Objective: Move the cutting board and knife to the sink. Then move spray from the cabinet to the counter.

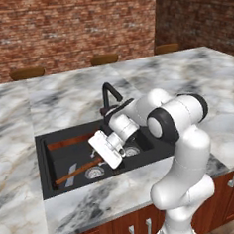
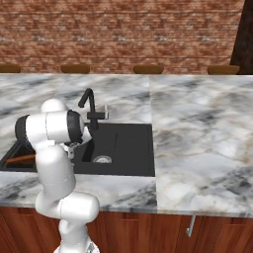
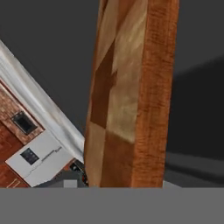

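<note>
Right up close in the hand view, the cutting board [image 3: 127, 100] stands on its edge, a tall strip of light and dark brown squares with a darker brown strip down its right side. Its long side runs up and down in that view, leaning a little. Dark grey sink wall is behind it.

Reddish-brown drawers [image 1: 138, 229] with silver handles sit at the front, under the worktop [image 1: 186, 83], which is white-grey marble. The white arm bends over the front edge of the worktop and reaches down into the black sink [image 1: 46, 144]. The gripper [image 1: 94, 151] is low inside the sink, just beside the board. I cannot tell if its fingers are apart or together, because the white hand hides them.

In the left base view the cutting board [image 1: 76, 173] lies in the left part of the sink. It looks like a long brown strip, tipped up on its edge. Its long side runs from the front left of the sink toward the gripper. Another brown strip [image 1: 71, 141] lies further back along the sink's back wall. A round drain [image 2: 102, 159] shows in the sink floor.

Behind the sink stands a black tap [image 1: 111, 95]. Far back is a red brick wall [image 1: 67, 23].
</note>
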